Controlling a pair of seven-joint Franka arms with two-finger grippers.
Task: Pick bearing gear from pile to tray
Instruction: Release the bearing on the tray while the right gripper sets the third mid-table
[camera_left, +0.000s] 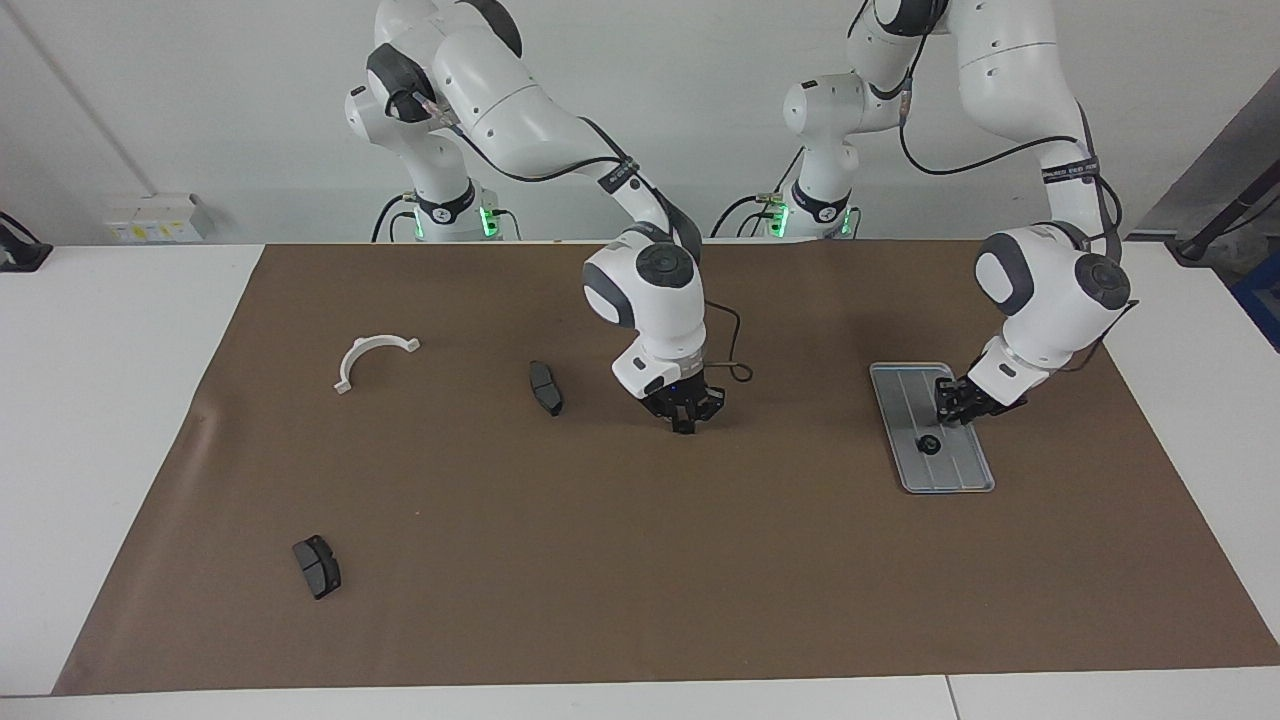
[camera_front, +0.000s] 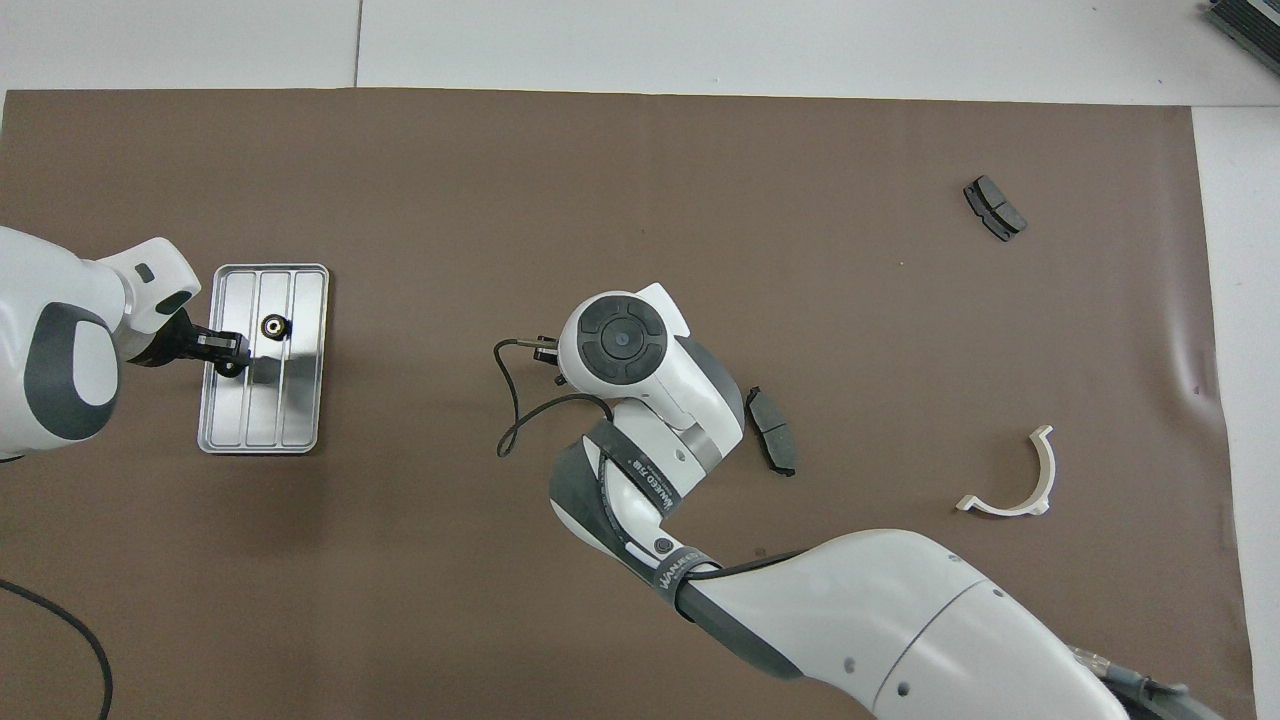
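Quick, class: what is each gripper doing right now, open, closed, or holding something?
Left gripper: over the tray, near the gear; fingers cannot be told.
Right gripper: over the mat at mid-table; cannot be told.

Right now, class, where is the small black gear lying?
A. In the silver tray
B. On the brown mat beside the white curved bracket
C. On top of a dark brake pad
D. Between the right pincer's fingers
A: the gear sits on the ridged floor of the tray, at the left arm's end of the table, with the left pincer close above the tray next to it.
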